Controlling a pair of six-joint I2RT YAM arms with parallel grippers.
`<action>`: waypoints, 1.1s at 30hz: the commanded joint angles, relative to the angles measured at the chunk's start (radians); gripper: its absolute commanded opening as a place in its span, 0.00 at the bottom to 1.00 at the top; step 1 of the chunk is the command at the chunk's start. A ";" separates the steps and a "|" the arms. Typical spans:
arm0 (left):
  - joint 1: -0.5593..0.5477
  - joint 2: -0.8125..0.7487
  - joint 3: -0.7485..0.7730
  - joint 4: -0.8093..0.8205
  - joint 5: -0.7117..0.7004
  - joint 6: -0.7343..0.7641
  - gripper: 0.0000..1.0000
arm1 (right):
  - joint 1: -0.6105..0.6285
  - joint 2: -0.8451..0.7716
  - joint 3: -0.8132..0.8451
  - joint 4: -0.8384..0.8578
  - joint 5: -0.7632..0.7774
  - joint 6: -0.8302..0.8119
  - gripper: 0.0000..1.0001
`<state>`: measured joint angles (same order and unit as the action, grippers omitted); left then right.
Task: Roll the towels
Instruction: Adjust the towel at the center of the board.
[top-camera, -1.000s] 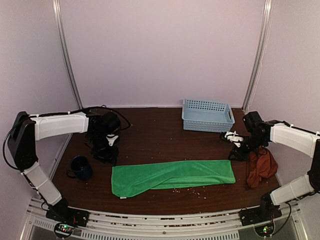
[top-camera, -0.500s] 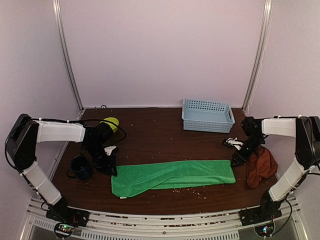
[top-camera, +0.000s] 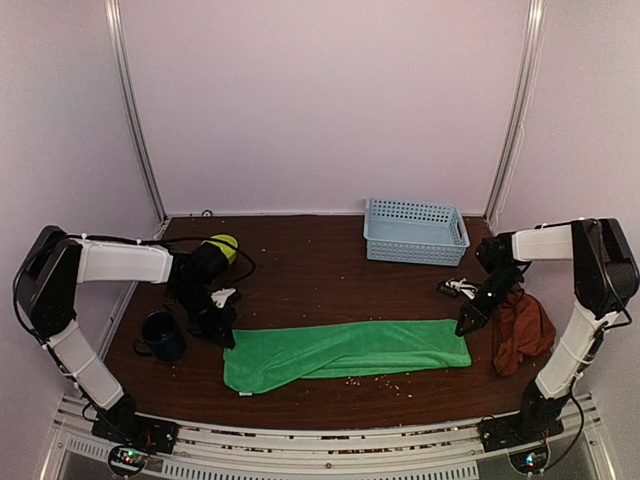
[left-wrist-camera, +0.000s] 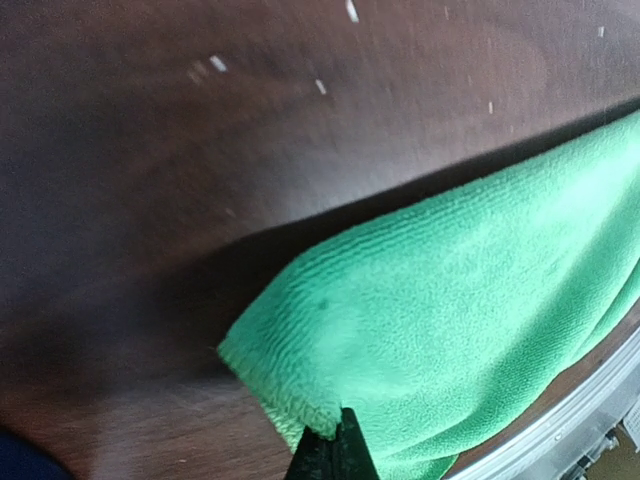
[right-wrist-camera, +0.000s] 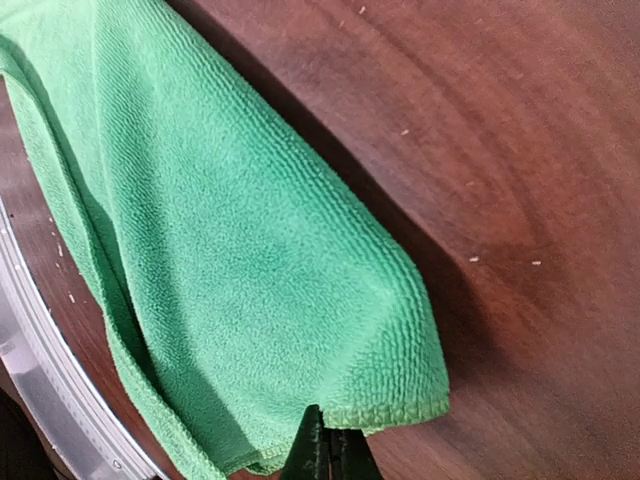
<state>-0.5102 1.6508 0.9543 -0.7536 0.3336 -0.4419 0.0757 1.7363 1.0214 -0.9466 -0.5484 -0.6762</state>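
A bright green towel (top-camera: 345, 352) lies as a long folded strip across the front of the dark table. My left gripper (top-camera: 228, 338) is down at its left end, shut on the far left corner; the left wrist view shows the black fingertips (left-wrist-camera: 335, 445) pinching the hem of the green towel (left-wrist-camera: 460, 300). My right gripper (top-camera: 466, 326) is shut on the far right corner, its tips (right-wrist-camera: 328, 440) closed over the edge of the green towel (right-wrist-camera: 250, 270). A rust-red towel (top-camera: 522, 335) lies crumpled just right of the right gripper.
A light-blue basket (top-camera: 415, 230) stands at the back right. A dark mug (top-camera: 160, 335) sits left of the left gripper, a yellow-green ball (top-camera: 224, 245) behind it. Crumbs dot the table.
Both arms have come down and inward onto the ends of the green towel. Both grippers were open and have shut on its far corners. The towel itself has barely shifted.
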 joint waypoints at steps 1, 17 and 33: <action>0.054 -0.036 0.081 0.001 -0.077 0.027 0.00 | -0.063 0.013 0.071 -0.038 -0.057 0.006 0.00; 0.126 0.254 0.373 -0.021 -0.213 0.102 0.00 | -0.102 0.162 0.163 0.144 -0.060 0.181 0.03; -0.207 0.170 0.454 0.114 -0.028 0.221 0.43 | -0.045 -0.153 -0.006 0.061 0.030 0.058 0.27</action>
<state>-0.6056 1.7687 1.3552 -0.7742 0.1055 -0.3168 0.0021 1.5566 1.0584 -0.8326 -0.5114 -0.5282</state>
